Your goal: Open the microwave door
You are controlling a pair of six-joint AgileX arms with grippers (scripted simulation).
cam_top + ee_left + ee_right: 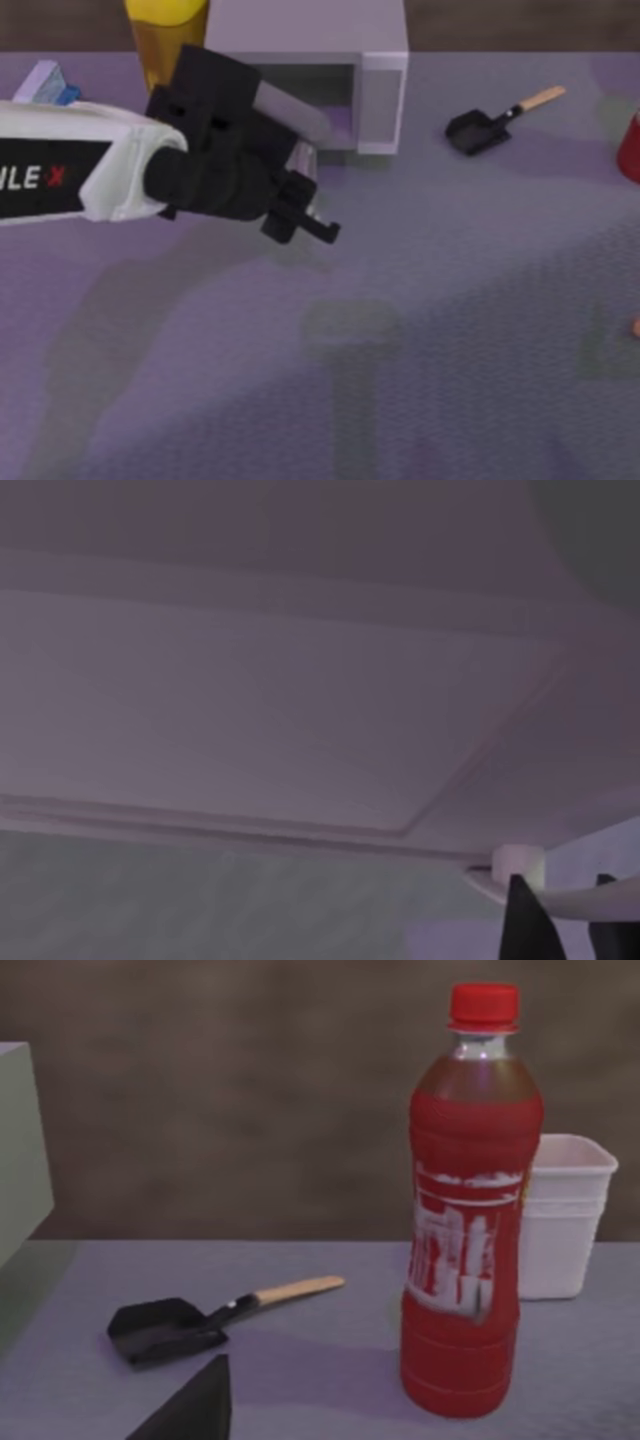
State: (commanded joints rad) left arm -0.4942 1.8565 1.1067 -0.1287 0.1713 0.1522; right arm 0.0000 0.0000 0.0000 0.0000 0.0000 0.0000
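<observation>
Purple-grey tabletop runs back to a dark brown wall. Nearest, the left arm point(60, 175), lettered "LE X" on its white shell, reaches in from the table's left. Its left gripper point(305, 215) sits at the free edge of the microwave door point(290, 110), which is swung out; whether its fingers grip the edge I cannot tell. Behind stands the microwave point(340, 60), cavity exposed, a yellow container point(165, 35) at its left. Right of it lie a black shovel point(490, 125), a red bottle point(470, 1220) with an unreadable white label, and a white cup point(565, 1220).
</observation>
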